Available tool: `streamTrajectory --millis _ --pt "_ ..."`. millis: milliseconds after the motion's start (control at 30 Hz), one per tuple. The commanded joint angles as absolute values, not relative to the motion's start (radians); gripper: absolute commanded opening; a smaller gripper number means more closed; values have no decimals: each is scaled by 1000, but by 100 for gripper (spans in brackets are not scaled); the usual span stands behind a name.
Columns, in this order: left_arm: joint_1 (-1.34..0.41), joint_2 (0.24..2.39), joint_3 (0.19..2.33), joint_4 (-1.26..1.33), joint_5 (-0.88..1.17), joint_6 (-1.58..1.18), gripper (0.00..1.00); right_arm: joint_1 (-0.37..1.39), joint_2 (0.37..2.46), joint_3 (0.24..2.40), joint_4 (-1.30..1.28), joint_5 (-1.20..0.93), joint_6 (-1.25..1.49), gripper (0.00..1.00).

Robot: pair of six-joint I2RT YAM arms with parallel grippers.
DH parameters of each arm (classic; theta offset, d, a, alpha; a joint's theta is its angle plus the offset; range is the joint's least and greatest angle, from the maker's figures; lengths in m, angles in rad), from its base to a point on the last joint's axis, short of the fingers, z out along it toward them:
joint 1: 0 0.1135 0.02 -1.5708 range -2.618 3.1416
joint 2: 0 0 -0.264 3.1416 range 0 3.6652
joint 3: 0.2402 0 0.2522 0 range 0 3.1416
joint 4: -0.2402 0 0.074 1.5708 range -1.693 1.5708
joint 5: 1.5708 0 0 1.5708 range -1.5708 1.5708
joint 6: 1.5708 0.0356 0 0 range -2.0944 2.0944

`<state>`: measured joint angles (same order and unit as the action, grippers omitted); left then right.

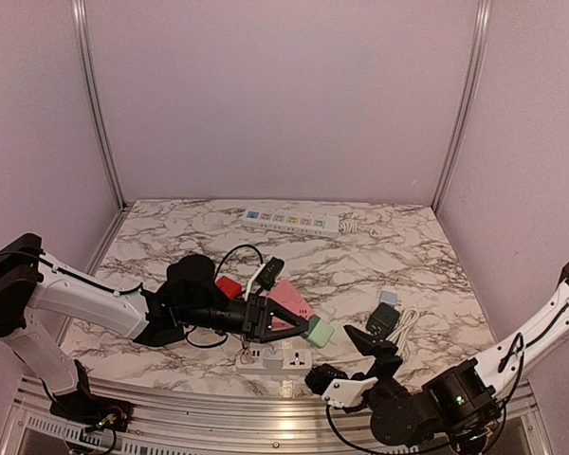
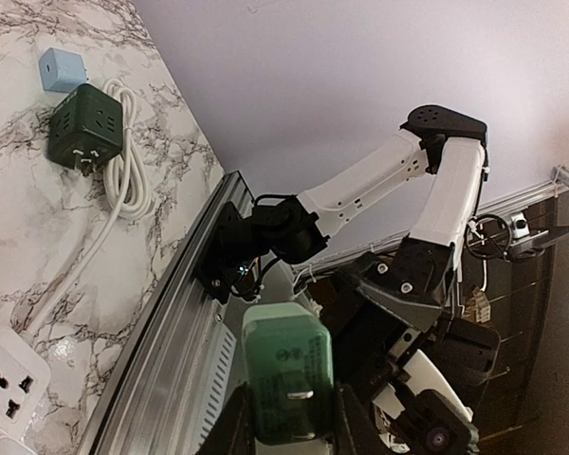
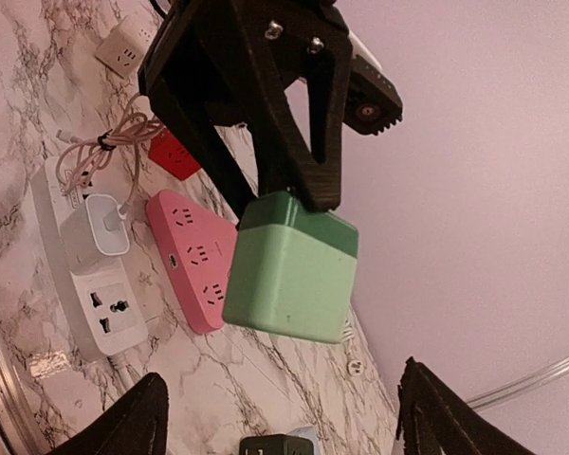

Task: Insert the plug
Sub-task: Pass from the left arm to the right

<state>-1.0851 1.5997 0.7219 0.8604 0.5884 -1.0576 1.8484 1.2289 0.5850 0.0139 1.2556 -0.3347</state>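
Left wrist: left claw (image 2: pixel 289 424) pinches green plug (image 2: pixel 286 365), prongs facing camera; right claw (image 3: pixel 289 417) spread.

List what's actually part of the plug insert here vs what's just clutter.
In play:
green plug, clamped in the left gripper
white socket strip at the near edge, the likely target

Lying about:
pink triangular socket
red cube
dark green cube
light blue cube
long strip at the back
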Motion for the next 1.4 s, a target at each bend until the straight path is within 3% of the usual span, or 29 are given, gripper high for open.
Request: streamTrajectory --millis 0,300,633,1133,1367 --pt "-1080 1580 732 928 642 -1136 0 1856 1174 516 234 1210 -646 79" --pt "-1084 1600 746 937 679 -1213 0 1853 1166 444 510 1217 -977 79" --pt "-1100 1639 764 977 719 -1300 0 1843 1178 415 698 1228 -1208 66" --pt "-1104 1768 744 1313 733 -1535 0 1841 1203 423 618 1196 -1225 61" --pt "-1111 1782 749 1345 729 -1557 0 1829 1225 423 623 1174 -1243 49"
